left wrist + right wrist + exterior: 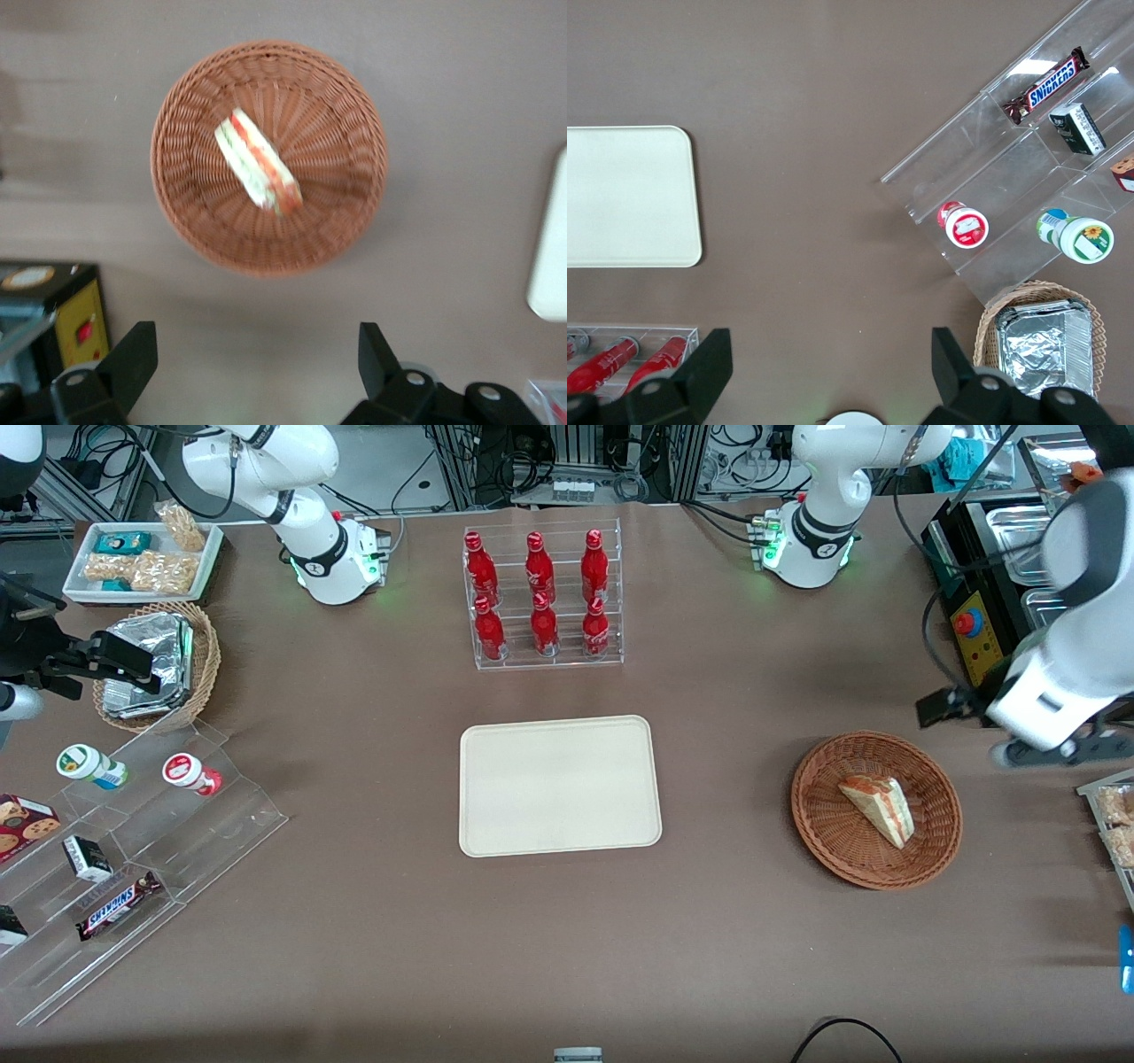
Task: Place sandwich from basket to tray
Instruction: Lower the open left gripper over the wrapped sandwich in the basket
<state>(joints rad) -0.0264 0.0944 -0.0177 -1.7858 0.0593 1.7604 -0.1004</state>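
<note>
sandwich (pixel 258 163) in basket (pixel 190 217) (untouched) | claw (pixel 257 367) above, spread wide

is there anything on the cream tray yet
No: the tray lies bare, the sandwich sits in the basket, and the open tool hovers above, apart from it.

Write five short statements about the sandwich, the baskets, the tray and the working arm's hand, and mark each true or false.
1. The sandwich lies in the basket. True.
2. The tray already holds a sandwich. False: nothing lies on it.
3. The hand is open and holds nothing. True: it is above the table, near the basket, fingers spread.
4. The bottle rack holds green bottles. False: the six bottles are red.
5. The smaller tan basket holds cookies. False: it holds silver foil packs.
</note>
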